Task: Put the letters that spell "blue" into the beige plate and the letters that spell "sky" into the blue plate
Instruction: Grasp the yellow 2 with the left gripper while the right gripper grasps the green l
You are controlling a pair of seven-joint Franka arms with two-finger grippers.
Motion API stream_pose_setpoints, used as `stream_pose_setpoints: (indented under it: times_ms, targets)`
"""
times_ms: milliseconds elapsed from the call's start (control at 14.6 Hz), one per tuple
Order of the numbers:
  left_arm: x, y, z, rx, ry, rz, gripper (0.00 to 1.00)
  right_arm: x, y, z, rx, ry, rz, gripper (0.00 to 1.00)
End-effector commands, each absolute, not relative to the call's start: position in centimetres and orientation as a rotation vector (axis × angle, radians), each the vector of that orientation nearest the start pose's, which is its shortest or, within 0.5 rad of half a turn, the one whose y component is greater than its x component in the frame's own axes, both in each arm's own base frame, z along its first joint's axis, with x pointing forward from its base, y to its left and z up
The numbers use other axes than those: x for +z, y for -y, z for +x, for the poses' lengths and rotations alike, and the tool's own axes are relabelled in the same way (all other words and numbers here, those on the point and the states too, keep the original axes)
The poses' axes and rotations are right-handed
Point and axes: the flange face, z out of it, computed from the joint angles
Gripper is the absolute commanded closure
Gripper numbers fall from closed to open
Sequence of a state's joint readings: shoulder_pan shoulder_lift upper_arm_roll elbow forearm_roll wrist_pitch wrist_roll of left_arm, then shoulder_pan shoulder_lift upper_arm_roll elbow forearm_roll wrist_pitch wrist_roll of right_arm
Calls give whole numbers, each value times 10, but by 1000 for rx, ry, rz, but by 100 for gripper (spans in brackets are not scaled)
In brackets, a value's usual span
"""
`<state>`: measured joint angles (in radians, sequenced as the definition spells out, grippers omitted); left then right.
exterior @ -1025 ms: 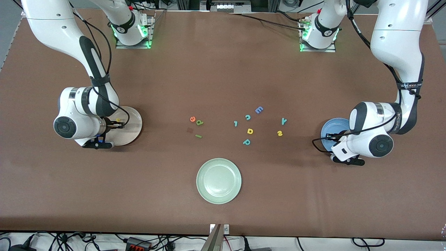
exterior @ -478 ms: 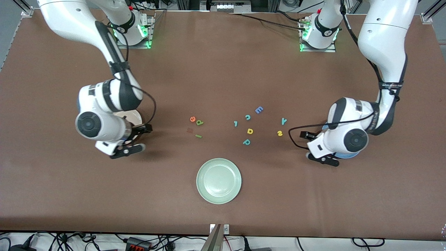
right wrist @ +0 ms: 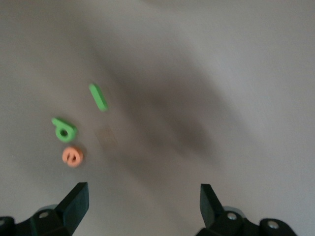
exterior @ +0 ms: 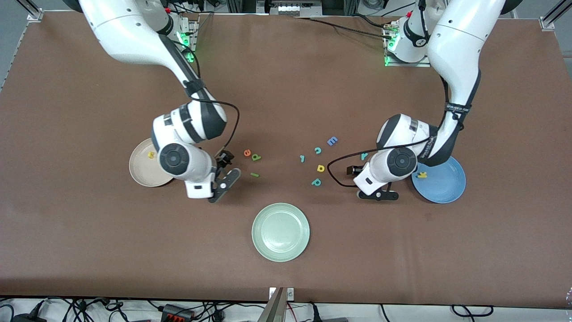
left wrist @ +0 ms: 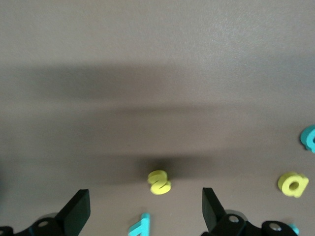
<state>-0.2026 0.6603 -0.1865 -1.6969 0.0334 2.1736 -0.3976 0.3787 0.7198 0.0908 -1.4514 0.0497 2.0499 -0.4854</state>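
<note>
Both arms have swung inward from their plates. The empty, wide-open right gripper (exterior: 223, 172) nears the green bar (exterior: 254, 175); the left gripper (exterior: 373, 182), likewise open, must drop onto the yellow s (left wrist: 159, 181). The yellow u (exterior: 151, 154) lies in the beige plate (exterior: 140, 172) and the yellow k (exterior: 422, 174) in the blue plate (exterior: 444, 185).

A "u" (exterior: 151, 154) lies in the plate (exterior: 142, 172) at the right arm's end of the tabletop (exterior: 286, 89), a "k" (exterior: 421, 175) in the plate (exterior: 444, 183) at the left arm's end, loose letters (exterior: 320, 168) between.
</note>
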Motion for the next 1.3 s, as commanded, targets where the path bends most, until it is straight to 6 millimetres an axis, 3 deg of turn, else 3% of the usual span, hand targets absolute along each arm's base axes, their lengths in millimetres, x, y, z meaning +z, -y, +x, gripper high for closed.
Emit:
stream_pose_setpoints:
  times_ms: [0, 137, 205, 410, 683, 820, 1093, 1230]
  targets:
    - [185, 225, 597, 289, 152, -3132, 0, 241, -330, 646, 80, 1488, -2670, 18]
    - [179, 231, 590, 300, 171, -3124, 0, 229, -338, 646, 42, 1542, -2674, 34]
    - [173, 231, 586, 290, 168, -3129, 4, 224, -349, 642, 22, 1572, -2668, 38]
    - [167, 231, 582, 265, 165, -3141, 26, 215, -371, 629, 28, 1642, -2644, 46]
    - [163, 237, 579, 272, 148, -3138, 61, 202, -401, 609, 45, 1729, -2610, 47]
    - [163, 236, 579, 274, 138, -3140, 76, 193, -402, 608, 43, 1733, -2608, 47]
    - [173, 228, 585, 272, 137, -3139, 89, 186, -411, 604, 15, 1792, -2600, 49]
    - [194, 203, 595, 311, 62, -3130, 89, 184, -410, 604, 20, 1792, -2600, 49]
